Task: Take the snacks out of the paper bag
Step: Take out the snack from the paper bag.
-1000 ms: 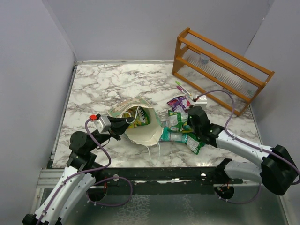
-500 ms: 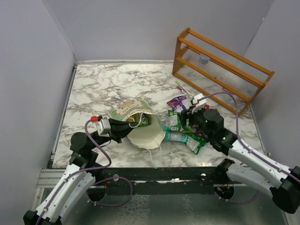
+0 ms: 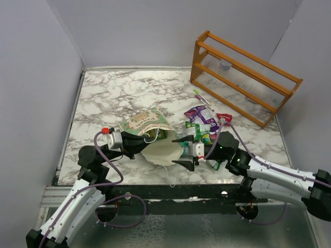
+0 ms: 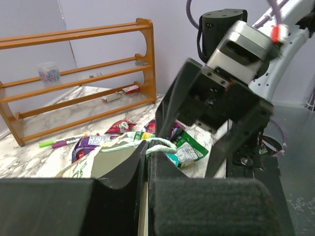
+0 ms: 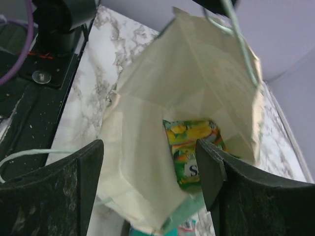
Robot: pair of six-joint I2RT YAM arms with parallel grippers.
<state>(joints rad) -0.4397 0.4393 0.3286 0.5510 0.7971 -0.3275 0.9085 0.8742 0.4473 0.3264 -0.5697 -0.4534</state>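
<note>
A pale green paper bag (image 3: 142,121) lies on its side near the middle of the marble bench (image 3: 108,93), its cream mouth turned toward the right arm. Deep inside sits one green-and-yellow packet (image 5: 193,147). The left claw (image 4: 147,150) is pinched shut on the bag's string handle. The right claw (image 3: 179,151) is spread wide just at the opening — empty, one finger to each side. More snacks (image 3: 201,121) lie heaped just right of the bag, and a wooden rack (image 3: 243,77) stands at the far right corner.
</note>
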